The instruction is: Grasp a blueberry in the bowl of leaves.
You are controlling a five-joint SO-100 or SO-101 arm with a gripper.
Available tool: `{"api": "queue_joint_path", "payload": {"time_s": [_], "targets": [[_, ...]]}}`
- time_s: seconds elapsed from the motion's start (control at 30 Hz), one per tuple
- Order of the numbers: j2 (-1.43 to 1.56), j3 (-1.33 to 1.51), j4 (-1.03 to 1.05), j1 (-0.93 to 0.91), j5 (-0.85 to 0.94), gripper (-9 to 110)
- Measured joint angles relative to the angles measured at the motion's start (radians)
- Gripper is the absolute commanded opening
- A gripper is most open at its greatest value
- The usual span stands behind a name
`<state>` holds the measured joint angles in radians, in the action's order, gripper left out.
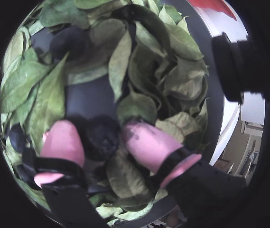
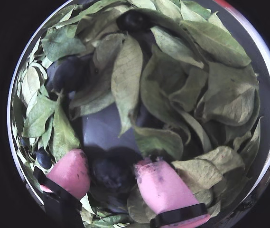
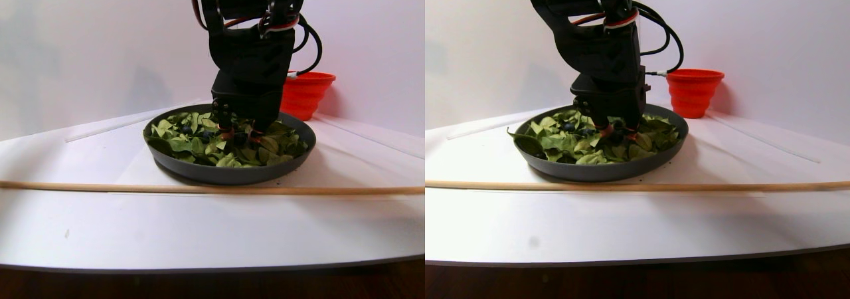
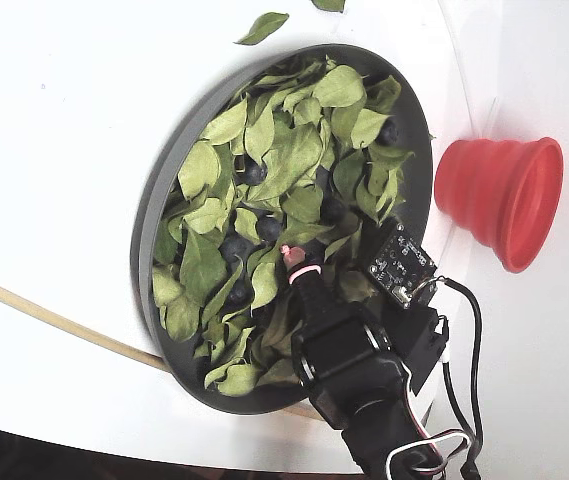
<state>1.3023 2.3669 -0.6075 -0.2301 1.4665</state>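
Observation:
The dark-grey bowl [image 4: 154, 200] is filled with green leaves [image 4: 294, 150] and several blueberries. My gripper [image 1: 101, 135] is down among the leaves. Its pink fingertips [image 1: 63, 142] stand on either side of one dark blueberry [image 1: 102, 137], not yet closed on it. In the other wrist view the same blueberry [image 2: 110, 173] sits between the pads, at the gripper [image 2: 111, 171]. The fixed view shows the gripper [image 4: 299, 252] near the bowl's middle; that berry is hidden there. Both halves of the stereo pair show the gripper [image 3: 238, 136] low in the bowl [image 3: 226, 173].
More blueberries lie loose among the leaves [image 2: 68, 73] [image 2: 132, 20] [image 4: 254, 172]. A red ribbed cup [image 4: 504, 200] stands just outside the bowl's rim. A thin wooden stick [image 3: 199, 189] lies across the white table in front of the bowl. A stray leaf [image 4: 262, 27] lies outside.

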Motion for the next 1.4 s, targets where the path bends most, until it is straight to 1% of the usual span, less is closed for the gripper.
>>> {"api": "queue_joint_path", "payload": {"time_s": [0.43, 0.93, 1.17, 1.4], "targets": [[0.002, 0.003, 0.002, 0.003, -0.006, 14], [0.002, 0.003, 0.003, 0.003, -0.005, 12], [0.028, 0.003, 0.012, 0.006, 0.026, 12], [0.089, 0.025, 0.066, 0.006, 0.026, 11]]}}
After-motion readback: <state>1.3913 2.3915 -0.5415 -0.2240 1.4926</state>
